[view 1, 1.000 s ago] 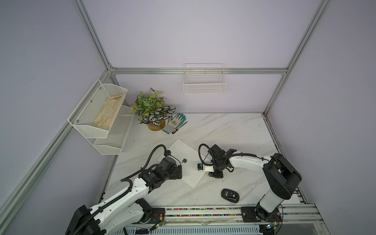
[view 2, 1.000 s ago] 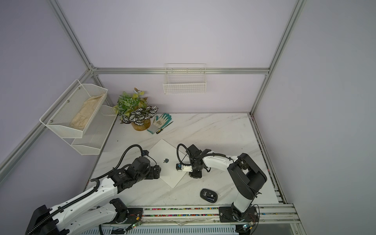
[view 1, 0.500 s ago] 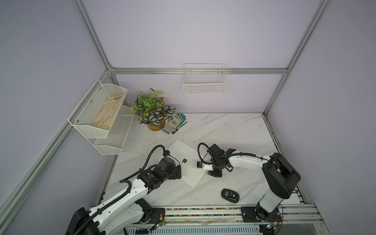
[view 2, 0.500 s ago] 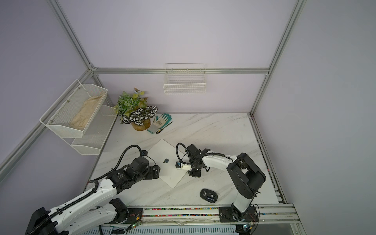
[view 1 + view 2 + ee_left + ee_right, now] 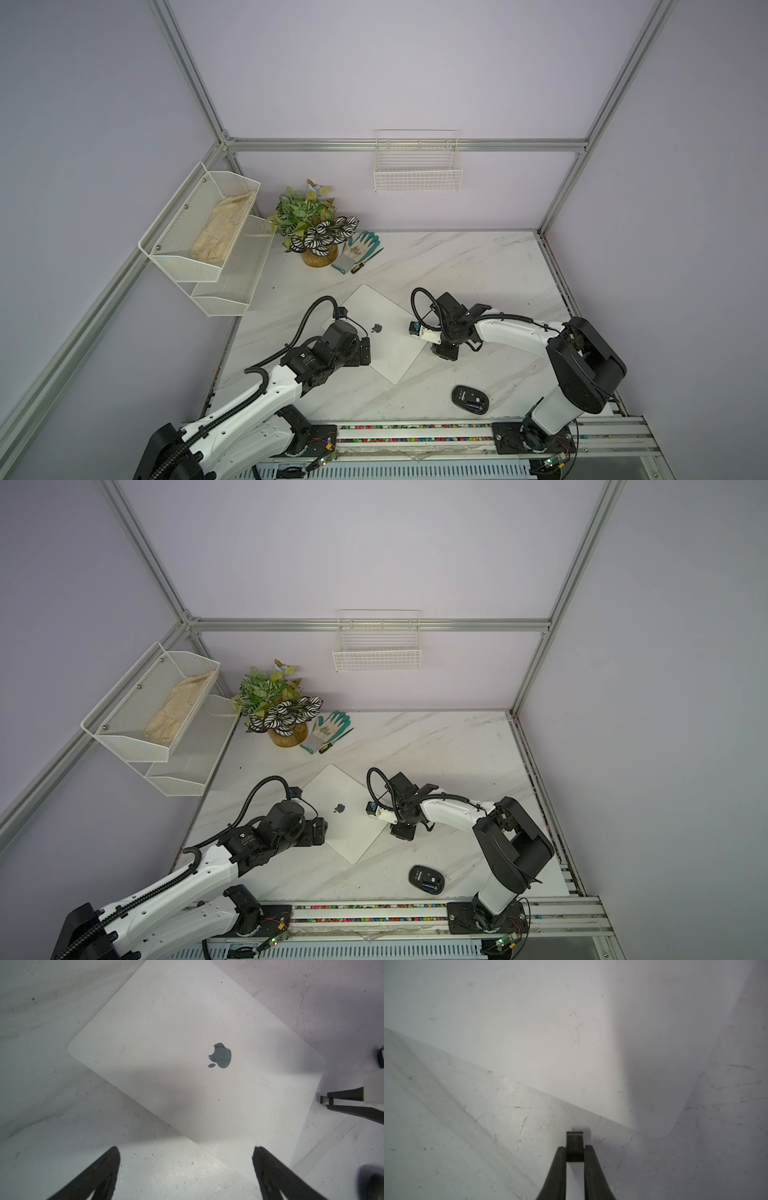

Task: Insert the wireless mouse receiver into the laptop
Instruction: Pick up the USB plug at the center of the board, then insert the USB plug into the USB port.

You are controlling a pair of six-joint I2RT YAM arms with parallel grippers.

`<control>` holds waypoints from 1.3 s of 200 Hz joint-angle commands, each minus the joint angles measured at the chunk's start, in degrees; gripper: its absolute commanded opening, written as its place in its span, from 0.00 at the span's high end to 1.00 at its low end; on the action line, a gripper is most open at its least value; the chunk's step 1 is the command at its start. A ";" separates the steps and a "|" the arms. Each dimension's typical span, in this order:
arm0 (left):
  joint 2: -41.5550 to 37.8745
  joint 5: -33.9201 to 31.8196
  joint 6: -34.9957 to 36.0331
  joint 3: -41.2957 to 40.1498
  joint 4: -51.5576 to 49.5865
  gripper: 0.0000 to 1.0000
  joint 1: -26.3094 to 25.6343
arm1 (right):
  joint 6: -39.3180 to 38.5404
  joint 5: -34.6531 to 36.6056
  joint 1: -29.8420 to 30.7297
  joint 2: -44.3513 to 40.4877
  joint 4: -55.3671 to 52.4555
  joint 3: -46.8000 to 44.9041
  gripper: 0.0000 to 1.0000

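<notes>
The laptop lies shut and turned cornerwise on the marble table, its apple logo facing up. My right gripper is shut on the wireless mouse receiver, a tiny black stub. It sticks out past the fingertips toward the laptop's right-hand edge, near a corner, with a narrow strip of table between. The left wrist view shows the receiver just beside that edge. My left gripper stands open and empty above the laptop's near-left edge.
A black mouse lies at the front right. At the back left stand a potted plant, a glove and a screwdriver. Mesh shelves hang on the left, a wire basket on the back wall.
The right gripper has shifted only slightly beside the laptop's edge, still holding the receiver. The left arm has barely moved.
</notes>
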 commanded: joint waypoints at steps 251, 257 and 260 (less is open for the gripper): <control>-0.60 -0.50 0.70 -1.32 1.41 0.00 0.38 | 6.37 -4.19 -1.37 1.85 7.44 -0.02 0.97; -0.59 -0.54 0.70 -1.37 1.47 0.00 0.38 | 6.55 -4.19 -1.45 1.85 7.49 -0.02 0.97; -0.61 -0.56 0.67 -1.33 1.44 0.00 0.38 | 6.61 -4.19 -1.46 1.85 7.53 0.01 0.97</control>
